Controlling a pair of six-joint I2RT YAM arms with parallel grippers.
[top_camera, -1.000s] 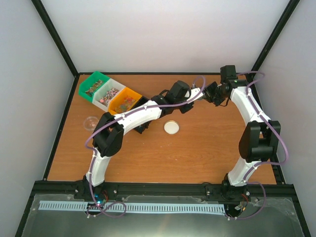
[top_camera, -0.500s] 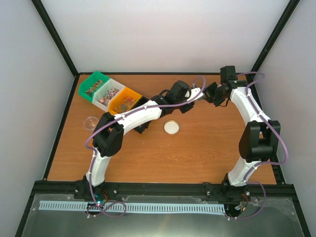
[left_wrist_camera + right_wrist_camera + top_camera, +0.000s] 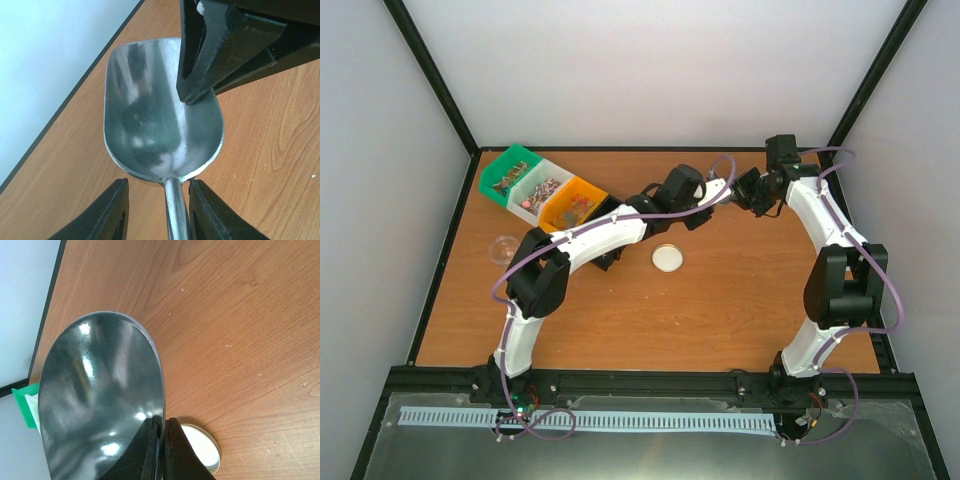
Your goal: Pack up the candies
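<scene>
Change since a second earlier: almost nothing had moved; left arm [image 3: 590, 240] and right arm [image 3: 830, 230] kept meeting over the rear middle of the bench [image 3: 740, 300].
Scoop: the metal scoop [image 3: 160, 115] hung between the two wrists above bare wood, its bowl empty and shiny.
Left jaws: apart, one finger [image 3: 107, 212] on each side of the scoop's handle, a clear gap on the left side and the other finger just beside the handle.
Right jaws: together, clamped on the rim of the scoop's bowl, fingertips [image 3: 150, 450] pinching the thin edge.
Candies: the candies [image 3: 542, 189] lay in heaps in a row of bins at the rear left, well apart from the scoop: green bin [image 3: 520, 150], white bin [image 3: 558, 166], orange bin [image 3: 590, 184].
Lid: a round white lid [image 3: 667, 258] lay flat on the bench near the left forearm.
Clear cup: a small clear cup [image 3: 503, 247] stood near the left edge, in front of the bins.
</scene>
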